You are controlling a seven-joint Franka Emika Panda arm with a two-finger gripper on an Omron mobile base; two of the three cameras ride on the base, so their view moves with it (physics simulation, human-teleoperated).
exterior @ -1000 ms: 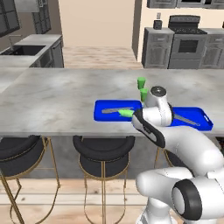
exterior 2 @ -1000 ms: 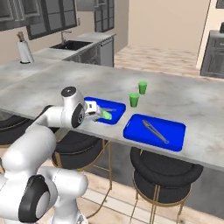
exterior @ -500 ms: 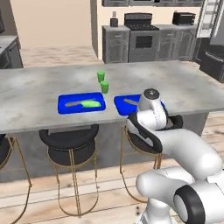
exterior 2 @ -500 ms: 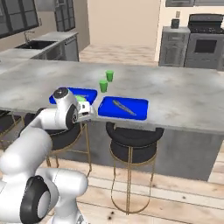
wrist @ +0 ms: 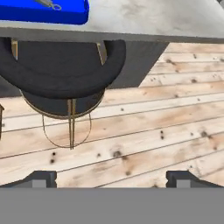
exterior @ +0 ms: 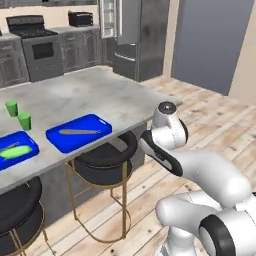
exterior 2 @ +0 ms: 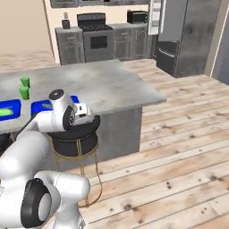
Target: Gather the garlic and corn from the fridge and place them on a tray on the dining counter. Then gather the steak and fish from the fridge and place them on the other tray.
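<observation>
arm folded low beside the surface (exterior: 100, 92), end effector (wrist: 111, 179) aimed down at plank floor and a black round stool (wrist: 61, 70), fingers spread wide, holding nothing. marbled grey stone top. flat blue tray (exterior: 79, 132) near the front edge carries a thin grey piece; other tray (exterior: 17, 151) toward the left end holds the smooth green corn (exterior: 14, 151). dark fridge (exterior: 137, 37) behind.

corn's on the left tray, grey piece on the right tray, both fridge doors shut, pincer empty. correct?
Not quite: the fridge has both doors open, its shelves showing in the right base view. The rest holds: the corn lies on the left tray, a grey piece on the other tray, and the pincer is open and empty.
</observation>
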